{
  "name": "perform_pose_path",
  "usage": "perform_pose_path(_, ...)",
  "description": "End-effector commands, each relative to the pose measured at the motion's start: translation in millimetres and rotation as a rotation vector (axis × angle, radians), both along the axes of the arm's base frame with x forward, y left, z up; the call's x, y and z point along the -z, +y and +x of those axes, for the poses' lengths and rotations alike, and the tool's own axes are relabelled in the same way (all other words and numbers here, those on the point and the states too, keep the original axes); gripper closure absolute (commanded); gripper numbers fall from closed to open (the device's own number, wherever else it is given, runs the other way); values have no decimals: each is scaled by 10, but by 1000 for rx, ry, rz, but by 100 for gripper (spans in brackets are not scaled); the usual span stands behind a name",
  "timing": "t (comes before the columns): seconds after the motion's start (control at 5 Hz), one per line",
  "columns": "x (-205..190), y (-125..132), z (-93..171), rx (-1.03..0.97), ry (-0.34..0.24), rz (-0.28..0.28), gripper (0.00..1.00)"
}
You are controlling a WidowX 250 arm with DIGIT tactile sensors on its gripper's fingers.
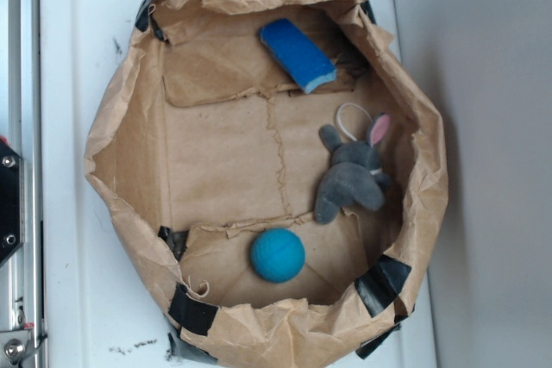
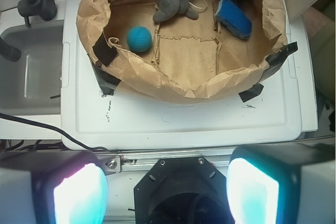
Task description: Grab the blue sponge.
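From my wrist view the blue sponge (image 2: 234, 18) sits well ahead of the pincer (image 2: 167, 192) and off to its right, inside the crumpled brown paper basin (image 2: 173, 90), close to the far right wall. I judge it a light, soft foam block that will squash under pressure and grip well rather than slip, so I would close across its short width, near the middle of its length, and not squeeze hard. It lies tilted against the paper, so one pad may meet the wall first. The pincer stands wide open over the near edge of the white bench (image 2: 184, 121), its two pads well apart, holding and touching nothing. The teal ball (image 2: 139, 39) and the grey plush bunny (image 2: 173, 1) lie further left, well apart from the sponge.
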State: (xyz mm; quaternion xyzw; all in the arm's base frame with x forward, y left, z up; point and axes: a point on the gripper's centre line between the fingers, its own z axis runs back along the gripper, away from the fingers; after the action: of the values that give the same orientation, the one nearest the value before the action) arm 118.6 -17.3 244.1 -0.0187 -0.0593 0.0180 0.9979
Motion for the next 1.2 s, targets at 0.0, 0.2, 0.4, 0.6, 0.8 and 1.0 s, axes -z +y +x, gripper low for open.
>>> perform_pose_path(0.0,0,0,0,0,0,0,0)
perform_pose_path(0.2,30,139,500,-88,11,-19,0)
perform_pose_path(0.4,154,136,1001,-81,3,-8,0)
perform_pose_path(0.6,154,136,1001,-81,3,-8,0)
perform_pose_path(0.8,154,136,1001,-81,3,-8,0)
perform_pose_path(1.0,154,136,1001,-81,3,-8,0)
